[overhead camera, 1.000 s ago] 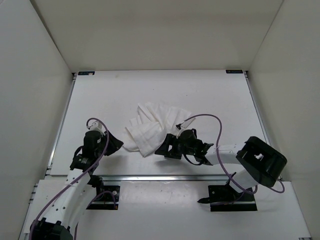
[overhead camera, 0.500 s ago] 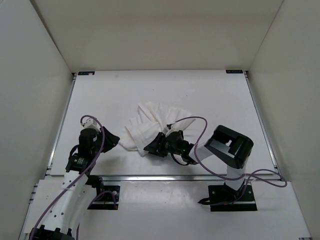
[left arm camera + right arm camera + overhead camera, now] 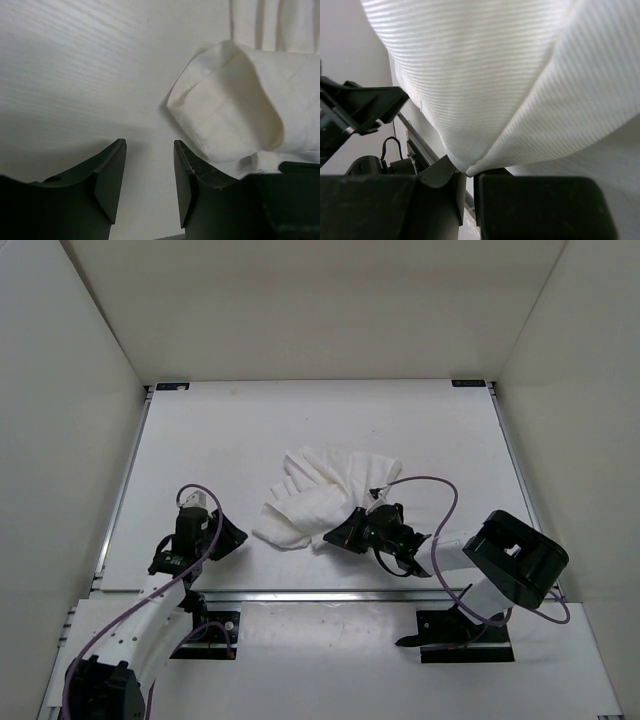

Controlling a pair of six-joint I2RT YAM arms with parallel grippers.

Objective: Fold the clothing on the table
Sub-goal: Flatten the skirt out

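I see the clothing (image 3: 325, 495) lying in a crumpled, fanned heap on the table (image 3: 230, 430), and I place everything else from that heap. It sits a little toward my arms' side of the table's middle. Its pleated folds spread away from the arms, and its rounded, rolled end points toward the left arm.

The right gripper (image 3: 348, 533) is at the heap's near edge. In the right wrist view its fingers (image 3: 440, 180) are clenched on a thin fold of the ribbed cloth (image 3: 485, 65). The fabric rises from that pinch in two taut sheets that fill most of the view. A purple cable (image 3: 430, 483) arcs from this wrist on the heap's right side.

The left gripper (image 3: 228, 535) is just left of the heap's rolled end, low over the table. In the left wrist view its jaws stand apart with only bare table surface between them, so it grasps nothing. The rolled end of the clothing (image 3: 240, 100) lies just beyond and beside the right-hand finger (image 3: 192, 175). I cannot tell whether cloth and finger touch there.
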